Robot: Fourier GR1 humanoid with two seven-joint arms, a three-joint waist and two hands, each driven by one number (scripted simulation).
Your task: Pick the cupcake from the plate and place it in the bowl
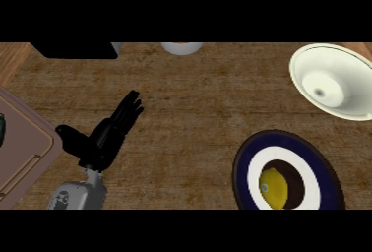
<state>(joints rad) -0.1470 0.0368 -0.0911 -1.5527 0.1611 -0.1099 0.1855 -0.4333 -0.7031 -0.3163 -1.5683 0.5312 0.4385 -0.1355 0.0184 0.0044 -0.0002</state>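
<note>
Lemon [272,189]: yellow, sitting in the dark centre of the navy-rimmed plate [240,172] at the lower right of the counter [196,113]. Nothing touches it. The cupcake does not show in the view.

Bowl [341,64]: cream-coloured, at the upper right, beyond the plate and clear of it. Nothing can be seen inside it.

Left hand [102,140]: at the left of the head view, fingers straight and close together, thumb out to the side, holding nothing. It is well apart from both plate and bowl, and reads as resting, not working.

Right hand: does not show in the view, so its condition cannot be reported.

Other items noted: a brownish tray [25,142] at the left edge, a black object [76,50] and a small white object [181,47] along the far edge. None bears on the job.

Assessment: with the cupcake and the right hand out of view, the stage of the task cannot be told from here. Plate and bowl both lie on the right side, so the right hand looks the natural choice. The task still calls for bringing the cupcake to the bowl and setting it inside. The lemon sits near the lower edge of the view.
</note>
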